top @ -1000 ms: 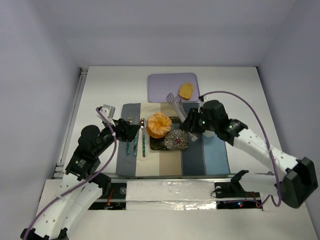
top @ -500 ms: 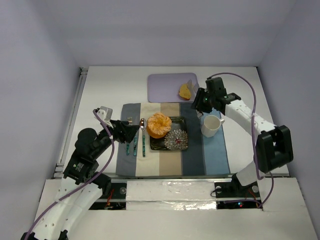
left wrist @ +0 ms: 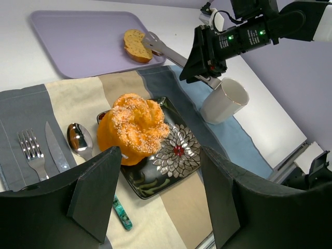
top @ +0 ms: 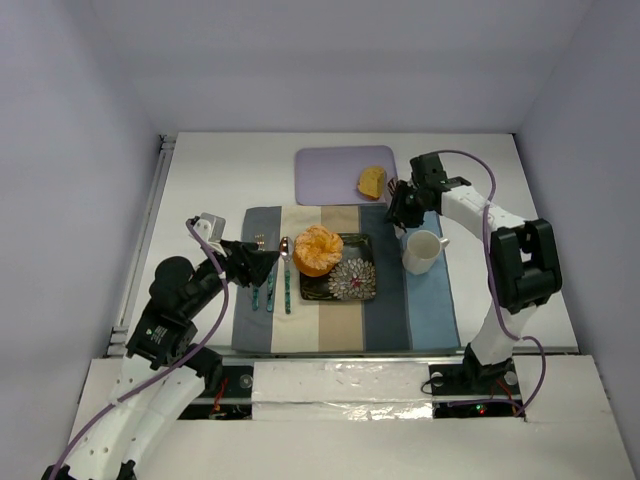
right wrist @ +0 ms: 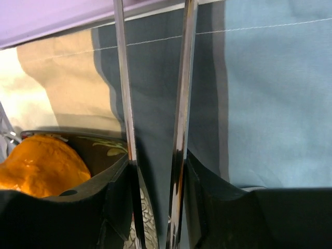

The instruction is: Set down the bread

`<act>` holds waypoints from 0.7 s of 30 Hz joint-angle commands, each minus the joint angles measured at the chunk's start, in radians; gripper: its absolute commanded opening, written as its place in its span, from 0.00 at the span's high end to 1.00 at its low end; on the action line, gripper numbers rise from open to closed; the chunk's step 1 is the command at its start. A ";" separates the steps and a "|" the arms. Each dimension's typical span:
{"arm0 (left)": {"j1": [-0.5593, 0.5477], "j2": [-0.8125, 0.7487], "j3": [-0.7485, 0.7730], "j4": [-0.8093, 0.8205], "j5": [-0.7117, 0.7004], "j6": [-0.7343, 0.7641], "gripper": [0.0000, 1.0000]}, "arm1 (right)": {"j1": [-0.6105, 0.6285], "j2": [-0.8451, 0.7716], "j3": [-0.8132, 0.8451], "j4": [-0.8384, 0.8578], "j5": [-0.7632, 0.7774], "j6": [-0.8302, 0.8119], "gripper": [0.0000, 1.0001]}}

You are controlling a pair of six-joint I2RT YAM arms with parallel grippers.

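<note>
White table [top: 200,180]: carries every item listed below.

Striped placemat [top: 430,310]: grey, cream and blue bands, laid in the middle of the table. It is the reference for all positions.

Lavender tray [top: 325,175]: lies just beyond the placemat's far edge.

Right gripper [right wrist: 158,176]: hangs over the placemat's far-right corner, beside the tray. Its fingers are clamped on a pair of metal tongs [left wrist: 166,47]; both tong arms run between the pads. Small green lamps glow on the arm behind it.

Left gripper [left wrist: 161,158]: hovers above the placemat's near-left part. Fingers are spread wide apart and hold nothing.

Black square plate [top: 352,278]: sits at the placemat's centre and has a white flower pattern with a red core.

Round ridged orange pastry [top: 318,249]: rests on the plate's far-left part and overhangs the plate edge there.

White cup [top: 424,250]: stands upright on the placemat's right side, on the blue bands, near the right gripper.

Fork [left wrist: 32,153], knife [left wrist: 54,153], spoon [left wrist: 79,139]: lie side by side on the placemat's left part, in that order toward the plate.

Bread [top: 371,182]: lies on the tray's right end, just beyond the placemat's far edge. The tong head rests against its right side; whether the tongs pinch it cannot be told.
</note>
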State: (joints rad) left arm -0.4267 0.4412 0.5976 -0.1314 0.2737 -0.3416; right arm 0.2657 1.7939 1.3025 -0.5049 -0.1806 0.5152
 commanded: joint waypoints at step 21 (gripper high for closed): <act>-0.007 0.022 -0.001 0.046 -0.005 0.006 0.41 | 0.104 -0.516 -0.340 0.169 -0.185 0.080 0.88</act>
State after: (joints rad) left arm -0.4267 0.4545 0.5976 -0.1314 0.2726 -0.3416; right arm 0.3115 1.3636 1.0275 -0.3820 -0.3283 0.5655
